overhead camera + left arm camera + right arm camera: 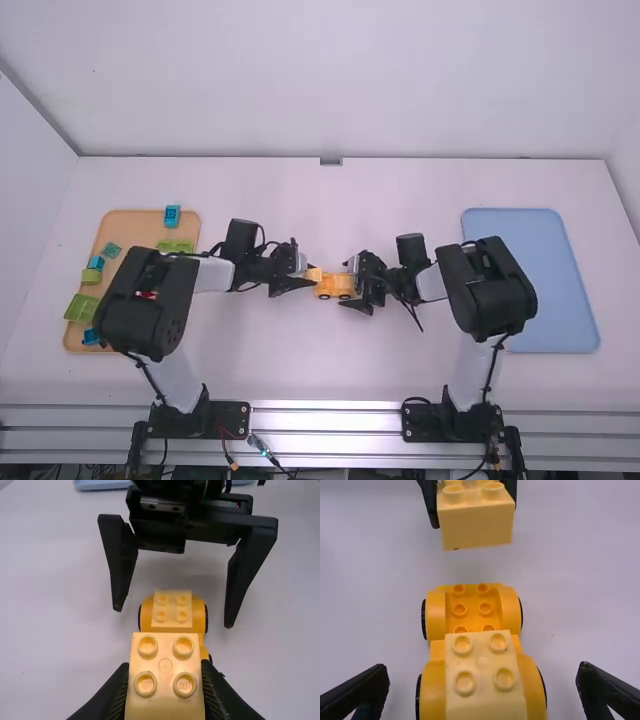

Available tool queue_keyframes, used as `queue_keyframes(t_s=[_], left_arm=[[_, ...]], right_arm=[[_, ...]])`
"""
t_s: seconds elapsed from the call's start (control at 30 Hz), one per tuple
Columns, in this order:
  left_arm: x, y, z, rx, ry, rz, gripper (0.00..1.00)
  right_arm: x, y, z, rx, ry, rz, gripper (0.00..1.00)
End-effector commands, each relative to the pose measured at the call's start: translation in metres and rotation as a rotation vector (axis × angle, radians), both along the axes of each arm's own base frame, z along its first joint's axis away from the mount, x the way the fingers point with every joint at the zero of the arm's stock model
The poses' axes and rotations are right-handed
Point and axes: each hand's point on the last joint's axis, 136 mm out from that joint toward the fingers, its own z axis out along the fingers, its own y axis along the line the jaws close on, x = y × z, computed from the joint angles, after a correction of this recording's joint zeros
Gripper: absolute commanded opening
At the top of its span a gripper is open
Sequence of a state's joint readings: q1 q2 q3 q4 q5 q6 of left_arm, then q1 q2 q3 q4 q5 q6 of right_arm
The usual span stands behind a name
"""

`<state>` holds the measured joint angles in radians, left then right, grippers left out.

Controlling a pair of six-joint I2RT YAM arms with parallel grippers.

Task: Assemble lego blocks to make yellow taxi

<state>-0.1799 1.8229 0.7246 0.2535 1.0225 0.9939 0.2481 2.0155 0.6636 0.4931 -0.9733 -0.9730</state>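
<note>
- While the left gripper (309, 273) grips a yellow block (165, 702), the right gripper (350, 285) stands wide open.
- Left fingers: closed onto the block's two sides, studs facing the wrist camera.
- Right fingers: well apart, one on either side of the car base (436, 614), gap visible on both sides, nothing held.
- Base: on the table (270, 370), mid-table between the grippers. Second block (482, 655) sits on its end nearer the right arm; bare studs at the other end.
- Held block: near that bare end, not touching the base.
- Left arm (150, 300): bent, elbow over the orange tray (145, 222), forearm pointing at mid-table.
- Right arm (490, 290): bent, elbow by the blue tray (555, 290), forearm pointing back toward the left gripper.
- Writing: small raised print on the held block's studs.
</note>
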Motion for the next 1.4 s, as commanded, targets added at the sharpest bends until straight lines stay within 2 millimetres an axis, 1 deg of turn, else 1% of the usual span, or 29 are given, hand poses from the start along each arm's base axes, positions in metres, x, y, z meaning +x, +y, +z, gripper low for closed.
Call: queue_keyframes(t_s=[0.0,0.1,0.23,0.3,0.37,0.4,0.47,0.5,0.53,0.57,0.63,0.83,1.03,1.2,1.33,1.37], left_arm=[[-0.002,-0.010,0.006,0.011,-0.017,-0.013,0.06],[-0.002,-0.014,0.002,0.039,-0.020,-0.007,0.04],[-0.002,-0.014,0.000,0.039,-0.012,-0.004,0.03],[-0.001,-0.014,-0.003,0.037,-0.012,-0.005,0.02],[0.001,-0.015,-0.008,0.033,-0.002,0.000,0.03],[0.001,-0.015,-0.008,0.031,0.000,-0.001,0.03],[0.000,-0.018,-0.009,0.006,0.007,-0.013,0.03],[-0.001,-0.019,-0.008,-0.002,0.004,-0.019,0.04],[0.000,-0.019,-0.007,-0.005,0.002,-0.021,0.04],[0.000,-0.019,-0.007,-0.005,-0.002,-0.021,0.04],[0.002,-0.018,-0.009,0.008,-0.010,-0.013,0.03],[-0.004,-0.026,-0.017,0.022,0.002,-0.033,0.02],[-0.005,-0.028,-0.032,0.085,0.009,-0.016,0.02],[-0.002,-0.026,-0.033,0.087,0.006,-0.007,0.02],[-0.003,-0.028,-0.033,0.087,0.002,-0.012,0.02],[-0.001,-0.027,-0.036,0.102,-0.003,0.000,0.02]], right_arm=[[0.000,0.010,-0.006,0.016,0.021,0.036,0.97],[0.004,0.014,-0.011,0.016,0.048,0.031,0.97],[0.006,0.011,-0.011,0.018,0.055,0.020,0.95],[0.007,0.011,-0.011,0.018,0.053,0.020,0.90],[0.006,0.011,-0.011,0.017,0.055,0.020,0.79],[0.006,0.011,-0.011,0.017,0.055,0.020,0.78],[0.005,0.011,-0.012,0.015,0.062,0.019,0.65],[0.004,0.011,-0.012,0.013,0.067,0.019,0.61],[0.004,0.011,-0.013,0.012,0.070,0.021,0.59],[0.003,0.010,-0.013,0.010,0.070,0.023,0.55],[0.002,0.010,-0.014,0.010,0.074,0.023,0.52],[0.002,0.010,-0.014,0.007,0.078,0.021,0.51],[0.001,0.010,-0.014,0.006,0.079,0.022,0.51],[-0.001,0.010,-0.015,0.004,0.095,0.023,0.51],[-0.002,0.009,-0.016,0.003,0.101,0.023,0.51],[-0.002,0.010,-0.016,0.003,0.101,0.025,0.51]])
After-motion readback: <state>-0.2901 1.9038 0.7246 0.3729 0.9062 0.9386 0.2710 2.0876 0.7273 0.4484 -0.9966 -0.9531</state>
